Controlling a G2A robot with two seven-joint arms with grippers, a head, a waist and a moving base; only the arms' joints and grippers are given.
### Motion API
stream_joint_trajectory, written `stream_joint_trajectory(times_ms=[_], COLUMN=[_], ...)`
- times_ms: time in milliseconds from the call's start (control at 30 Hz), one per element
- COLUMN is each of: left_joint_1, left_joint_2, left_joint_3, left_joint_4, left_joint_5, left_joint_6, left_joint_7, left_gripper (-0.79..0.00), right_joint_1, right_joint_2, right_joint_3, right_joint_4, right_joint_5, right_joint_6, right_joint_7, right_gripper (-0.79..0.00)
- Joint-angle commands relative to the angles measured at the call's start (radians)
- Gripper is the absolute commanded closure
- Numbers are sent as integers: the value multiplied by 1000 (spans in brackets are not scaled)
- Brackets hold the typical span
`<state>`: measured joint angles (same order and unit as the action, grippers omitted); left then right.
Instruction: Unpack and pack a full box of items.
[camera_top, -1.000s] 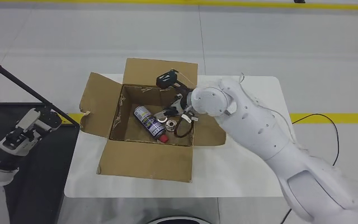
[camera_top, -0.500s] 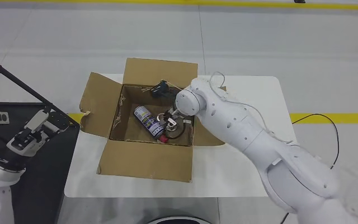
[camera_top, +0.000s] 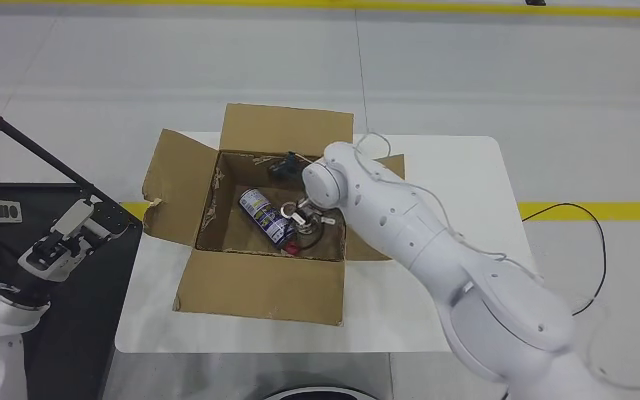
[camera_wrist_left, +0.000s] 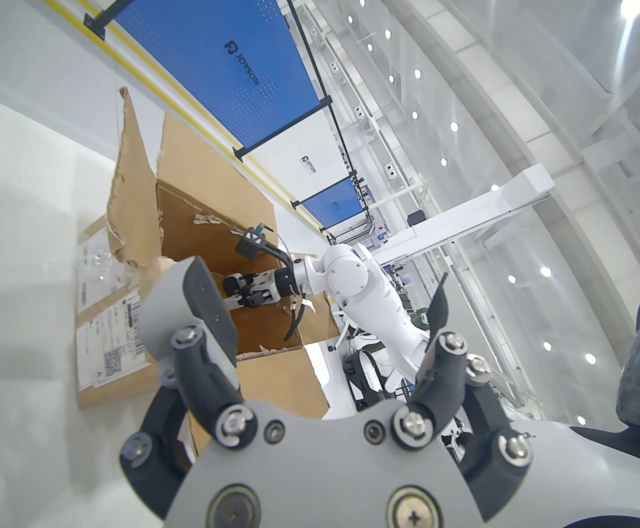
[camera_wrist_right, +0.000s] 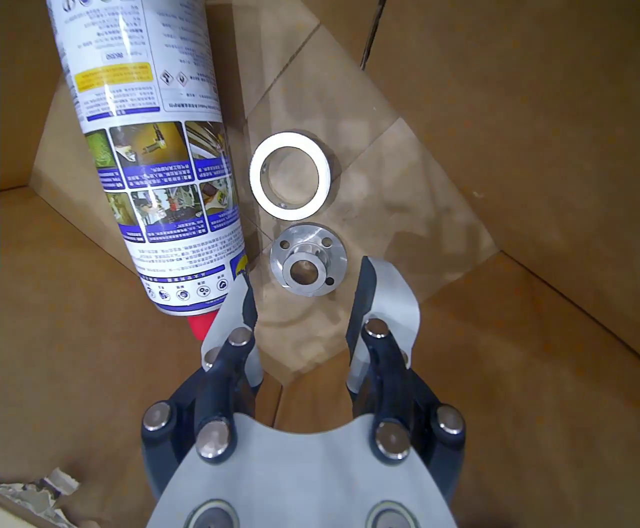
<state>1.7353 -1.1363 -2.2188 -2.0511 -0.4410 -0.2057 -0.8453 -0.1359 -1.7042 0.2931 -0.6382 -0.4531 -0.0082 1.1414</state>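
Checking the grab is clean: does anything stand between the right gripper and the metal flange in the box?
Nothing visible does. The open right gripper faces the flange on the box floor; the spray can lies close beside one finger, the metal ring beyond the flange.

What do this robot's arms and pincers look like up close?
The right arm is glossy white, built of rounded segments, with a black cable looped at its wrist. The right pincer and left pincer match: a grey plate studded with screws, black linkages, and two flat, pale grey fingers.
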Motion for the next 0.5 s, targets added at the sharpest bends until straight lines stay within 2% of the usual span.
stream_joint_trajectory(times_ms=[0, 133, 300, 467], left_joint_1=[0, 0, 0, 0], left_joint_2=[0, 0, 0, 0], left_joint_3=[0, 0, 0, 0], left_joint_4=[0, 0, 0, 0], left_joint_5=[0, 0, 0, 0], left_joint_6=[0, 0, 0, 0], left_joint_7=[0, 0, 0, 0], left_gripper=[-785, -785, -785, -785], right_joint_1=[0, 4, 4, 3], right_joint_2=[-13, -41, -69, -95], right_joint_3=[-3, -9, -6, -6], right_joint_4=[20, 65, 110, 154], right_joint_5=[-3, -20, -25, -37], right_joint_6=[1, 16, 13, 9], right_joint_7=[5, -1, -8, -3], right_gripper=[-382, -348, -391, -376])
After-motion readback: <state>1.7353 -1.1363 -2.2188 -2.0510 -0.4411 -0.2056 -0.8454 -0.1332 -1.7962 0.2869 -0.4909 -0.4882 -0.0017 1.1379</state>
